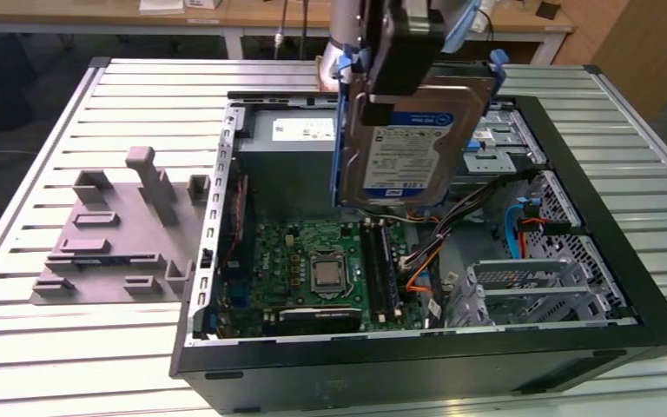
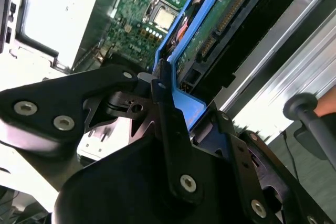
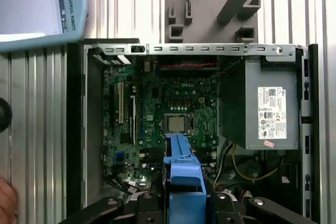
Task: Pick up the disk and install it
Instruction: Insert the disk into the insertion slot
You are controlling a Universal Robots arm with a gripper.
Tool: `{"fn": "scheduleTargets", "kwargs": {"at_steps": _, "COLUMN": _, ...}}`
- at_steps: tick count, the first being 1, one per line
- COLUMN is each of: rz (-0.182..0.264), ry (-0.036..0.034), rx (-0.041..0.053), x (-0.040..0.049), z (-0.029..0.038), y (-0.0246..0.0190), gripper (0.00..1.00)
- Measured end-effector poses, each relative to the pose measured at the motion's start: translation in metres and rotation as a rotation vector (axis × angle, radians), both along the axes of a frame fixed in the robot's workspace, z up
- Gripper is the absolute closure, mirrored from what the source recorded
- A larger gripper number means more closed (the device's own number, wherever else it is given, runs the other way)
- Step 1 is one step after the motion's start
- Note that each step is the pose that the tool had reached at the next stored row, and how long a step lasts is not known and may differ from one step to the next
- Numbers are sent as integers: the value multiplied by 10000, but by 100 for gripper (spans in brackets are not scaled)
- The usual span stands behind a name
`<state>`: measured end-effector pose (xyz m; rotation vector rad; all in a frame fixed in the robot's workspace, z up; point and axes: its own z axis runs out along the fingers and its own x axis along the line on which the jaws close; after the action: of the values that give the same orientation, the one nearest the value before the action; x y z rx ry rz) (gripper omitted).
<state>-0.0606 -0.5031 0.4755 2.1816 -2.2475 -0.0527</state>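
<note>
The disk, a silver hard drive with a white-and-blue label and blue rails, hangs upright above the open computer case. It sits over the case's far middle, above the motherboard. My gripper is shut on the disk's upper end. In the second wrist view my black fingers clamp the blue rail, and the disk's green circuit board shows beyond them. In the first wrist view the blue rail of the disk sticks out from my gripper over the motherboard.
The grey power-supply box fills the case's far corner on the exterior view's left. Metal drive cages and cables line the exterior view's right. A grey fixture block with posts stands on the slatted table. A hand is near the table edge.
</note>
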Motion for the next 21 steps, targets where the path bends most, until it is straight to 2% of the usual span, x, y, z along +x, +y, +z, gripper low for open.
{"fn": "scheduleTargets", "kwargs": {"at_steps": 3, "rz": 1, "ry": 1, "rx": -3, "x": 104, "z": -4, "y": -13, "gripper": 64}}
{"fn": "scheduleTargets", "kwargs": {"at_steps": 6, "rz": 0, "ry": 1, "rx": -1, "x": 137, "z": -14, "y": -44, "gripper": 64}}
{"fn": "scheduleTargets", "kwargs": {"at_steps": 8, "rz": 0, "ry": 1, "rx": -2, "x": 142, "z": -22, "y": -86, "gripper": 64}}
{"fn": "scheduleTargets", "kwargs": {"at_steps": 15, "rz": 0, "ry": 1, "rx": -1, "x": 157, "z": -53, "y": -280, "gripper": 64}}
{"fn": "scheduleTargets", "kwargs": {"at_steps": 21, "rz": 1, "ry": 1, "rx": -3, "x": 281, "z": -73, "y": -328, "gripper": 64}}
